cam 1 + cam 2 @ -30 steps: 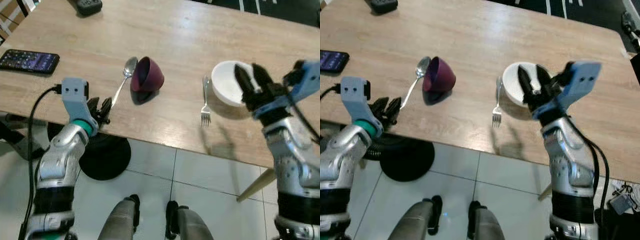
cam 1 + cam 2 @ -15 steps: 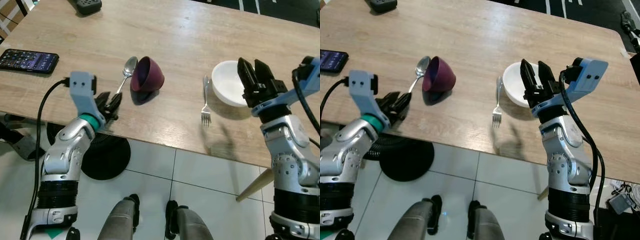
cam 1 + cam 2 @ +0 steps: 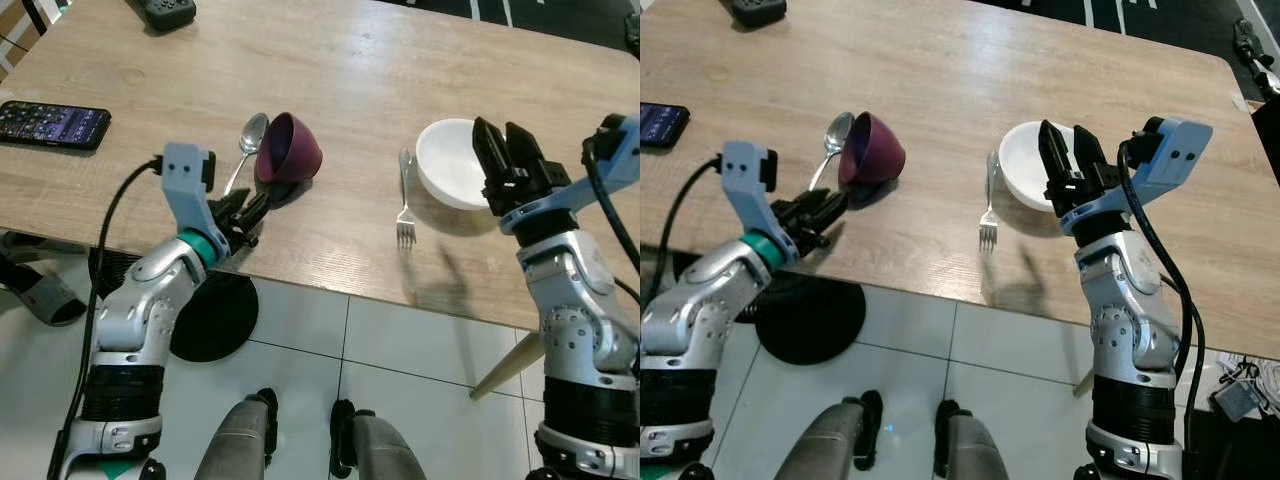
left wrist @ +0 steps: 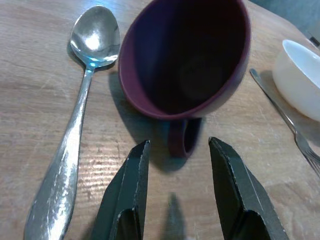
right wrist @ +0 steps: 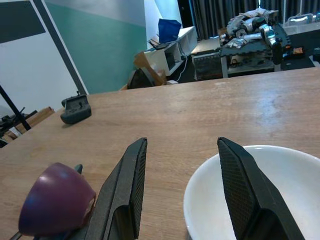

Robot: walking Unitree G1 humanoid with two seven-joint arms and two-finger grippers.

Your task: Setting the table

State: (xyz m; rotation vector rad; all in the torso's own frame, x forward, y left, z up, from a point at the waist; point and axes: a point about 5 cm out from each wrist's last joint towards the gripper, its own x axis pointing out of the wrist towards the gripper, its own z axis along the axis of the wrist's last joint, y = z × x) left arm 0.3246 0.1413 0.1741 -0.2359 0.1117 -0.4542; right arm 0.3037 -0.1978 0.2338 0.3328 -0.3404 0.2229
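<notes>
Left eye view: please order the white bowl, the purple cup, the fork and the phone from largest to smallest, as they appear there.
1. phone
2. white bowl
3. purple cup
4. fork: long but very thin.

The phone and the bowl look close in size, so their order is unsure.

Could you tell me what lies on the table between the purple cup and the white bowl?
A fork, parallel to the bowl's side, lies right of the cup; the eye views show it.

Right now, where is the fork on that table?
The fork lies on the wooden table near its front edge, just left of the white bowl and well right of the purple cup.
</notes>
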